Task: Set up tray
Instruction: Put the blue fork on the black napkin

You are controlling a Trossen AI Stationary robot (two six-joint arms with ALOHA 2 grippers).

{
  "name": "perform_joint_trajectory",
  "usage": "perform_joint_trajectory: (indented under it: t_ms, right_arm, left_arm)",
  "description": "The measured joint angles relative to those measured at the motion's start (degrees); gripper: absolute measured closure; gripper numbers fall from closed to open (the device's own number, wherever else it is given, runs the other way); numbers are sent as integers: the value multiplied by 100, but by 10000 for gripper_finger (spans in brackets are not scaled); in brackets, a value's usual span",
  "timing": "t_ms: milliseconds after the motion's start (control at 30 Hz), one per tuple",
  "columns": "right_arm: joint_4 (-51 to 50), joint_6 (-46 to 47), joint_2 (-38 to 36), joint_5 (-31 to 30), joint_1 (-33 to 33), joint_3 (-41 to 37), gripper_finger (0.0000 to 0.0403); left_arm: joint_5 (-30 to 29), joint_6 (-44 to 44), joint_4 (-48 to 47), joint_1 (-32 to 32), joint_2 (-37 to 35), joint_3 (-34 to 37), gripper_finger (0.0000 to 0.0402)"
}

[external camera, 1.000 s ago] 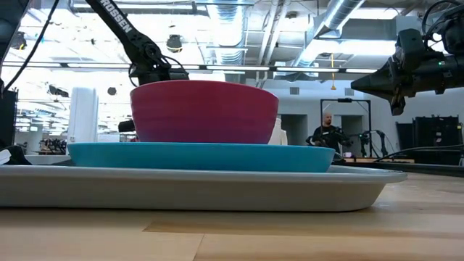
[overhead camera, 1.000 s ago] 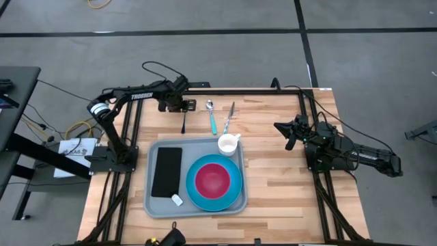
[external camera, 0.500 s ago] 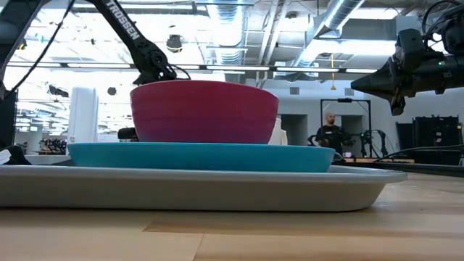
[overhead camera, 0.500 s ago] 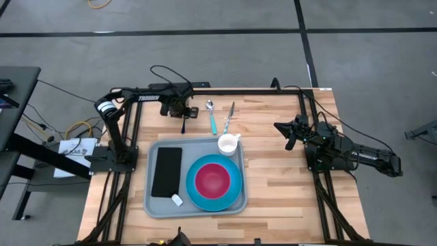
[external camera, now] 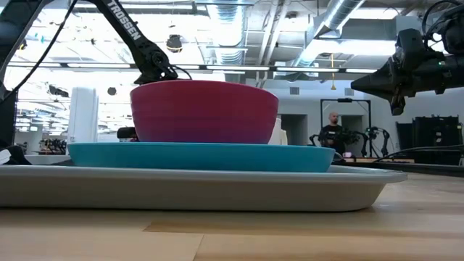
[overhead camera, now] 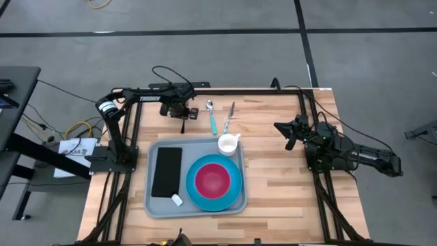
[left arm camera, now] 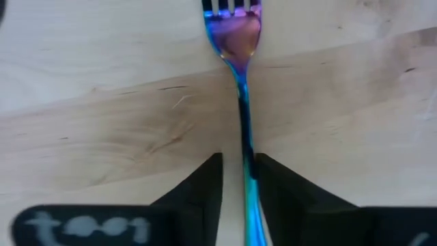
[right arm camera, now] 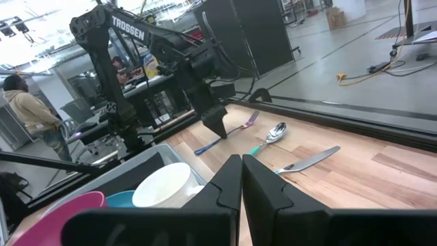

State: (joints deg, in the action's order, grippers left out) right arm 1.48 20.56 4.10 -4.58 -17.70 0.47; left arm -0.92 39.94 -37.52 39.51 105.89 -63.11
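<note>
The grey-blue tray (overhead camera: pixel 156 198) lies at the table's near middle. It carries a black napkin (overhead camera: pixel 167 171), a blue plate (overhead camera: pixel 235 195) with a red bowl (overhead camera: pixel 213 180), and a white cup (overhead camera: pixel 229 144). An iridescent fork (left arm camera: pixel 239 41) lies flat on the wood beyond the tray's far left corner. My left gripper (left arm camera: pixel 239 158) points down over the fork (overhead camera: pixel 184 125), narrowly open, one finger on each side of the handle. My right gripper (overhead camera: pixel 288 132) hovers shut over the table's right part. My left gripper comes from above, pointing down, fingers straddling the fork's handle (left arm camera: pixel 247 147) across its length. Bare wood shows between one finger (left arm camera: pixel 208 188) and the handle. The handle runs right beside the other finger (left arm camera: pixel 273 195); whether they touch, I cannot tell. The fork lies flat on the table.
A teal-handled spoon (overhead camera: pixel 212 116) and a knife (overhead camera: pixel 229 116) lie side by side right of the fork, beyond the tray. Bare wood stretches between the tray and my right arm. A person (external camera: pixel 332 134) stands far off in the room.
My left gripper moved a little toward the table's right and near edges and came over the fork, then sank slowly while closing. The fork, tray and right arm stayed where they were.
</note>
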Motion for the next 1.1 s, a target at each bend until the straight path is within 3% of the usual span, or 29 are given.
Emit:
perform_joint_trajectory:
  t_ms: [233,633,933,1100]
  right_arm:
    - [4,0,0,2,0,0,398]
    - [17,0,0,2,-1,0,398]
    - [20,0,0,2,0,0,398]
    - [20,0,0,3,0,0,398]
  left_arm:
    - [-23,-24,-26,4,2,4,394]
    - [-16,-86,-163,4,42,-174,399]
    - [-146,-678,-900,2,37,-1359,401]
    - [-188,-1057,-2190,-29,31,-2224,401]
